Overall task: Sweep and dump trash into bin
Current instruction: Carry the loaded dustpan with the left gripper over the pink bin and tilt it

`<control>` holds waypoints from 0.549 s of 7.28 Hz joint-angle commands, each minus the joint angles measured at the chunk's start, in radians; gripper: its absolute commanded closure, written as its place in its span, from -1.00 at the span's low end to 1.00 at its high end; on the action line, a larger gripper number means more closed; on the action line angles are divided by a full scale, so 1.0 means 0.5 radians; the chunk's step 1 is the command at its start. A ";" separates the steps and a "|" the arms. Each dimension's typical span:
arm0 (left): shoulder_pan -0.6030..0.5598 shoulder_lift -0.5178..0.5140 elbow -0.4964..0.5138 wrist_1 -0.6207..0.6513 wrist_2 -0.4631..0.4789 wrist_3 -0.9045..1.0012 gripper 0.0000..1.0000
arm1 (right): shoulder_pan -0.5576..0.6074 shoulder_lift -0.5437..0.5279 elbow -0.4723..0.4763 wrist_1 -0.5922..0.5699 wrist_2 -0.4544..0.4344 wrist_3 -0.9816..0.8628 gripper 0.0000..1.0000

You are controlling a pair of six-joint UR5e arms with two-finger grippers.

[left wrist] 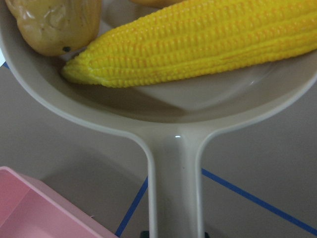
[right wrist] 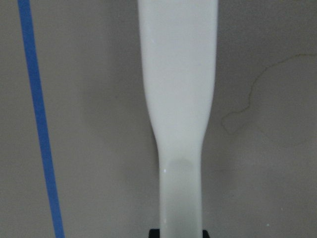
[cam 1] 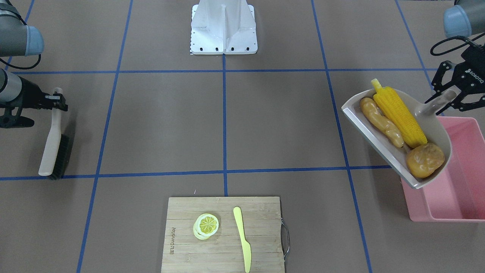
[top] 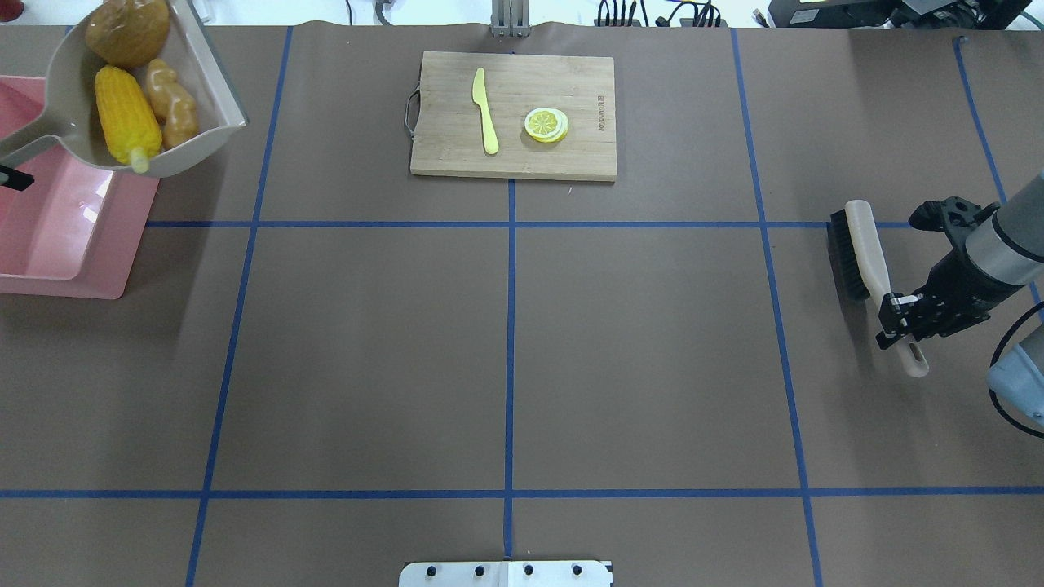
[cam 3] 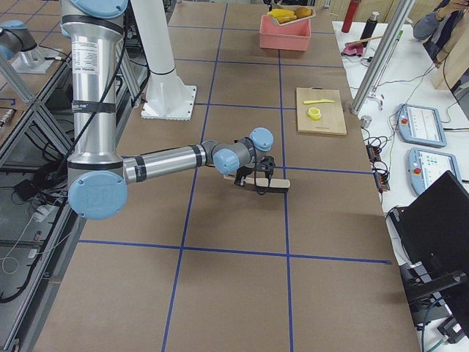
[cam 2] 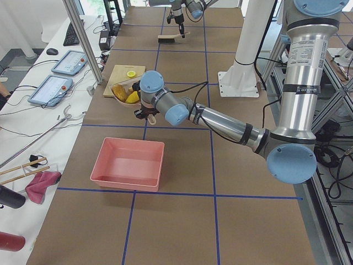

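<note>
left pincer [cam 1: 449, 99]: clenched on the handle of the beige dustpan [cam 1: 435, 129], which it holds tilted and clear of the tabletop [cam 1: 280, 125].
trash: all three pieces lie in the pan, just beyond the handle from the left pincer. The corn cob [cam 1: 399, 115] is nearest the pincer. The ginger root [cam 1: 380, 121] lies alongside it, against the pan's straight front lip. The potato [cam 1: 425, 160] sits at the pan end away from the robot.
bin [cam 1: 462, 182]: pink tub right below and beside the left pincer. In the front and overhead views the pan overlaps its inner corner. The gap between pan and bin rim cannot be judged.
right pincer [top: 893, 314]: clamped on the pale handle of the brush [top: 856, 253]. The bristle head points away from the robot.
open room: the whole middle of the tabletop between the two pincers is bare paper with blue tape lines.
other things: a wooden cutting board [cam 1: 197, 250] at the operators' edge, well apart from both pincers. It carries lemon slices [cam 1: 206, 225] and a yellow plastic knife [cam 1: 242, 237].
robot edge: white arm mount [cam 1: 223, 28], midway between the pincers.
</note>
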 commanded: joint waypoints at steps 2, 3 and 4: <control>-0.194 0.283 -0.121 0.034 0.069 0.238 1.00 | 0.002 0.003 0.005 0.001 -0.007 -0.001 -1.00; -0.259 0.381 -0.124 0.031 0.057 0.309 1.00 | 0.002 0.006 0.008 0.001 -0.007 -0.001 -1.00; -0.372 0.434 -0.121 0.034 0.045 0.349 1.00 | 0.060 0.003 0.008 0.001 -0.010 -0.004 -1.00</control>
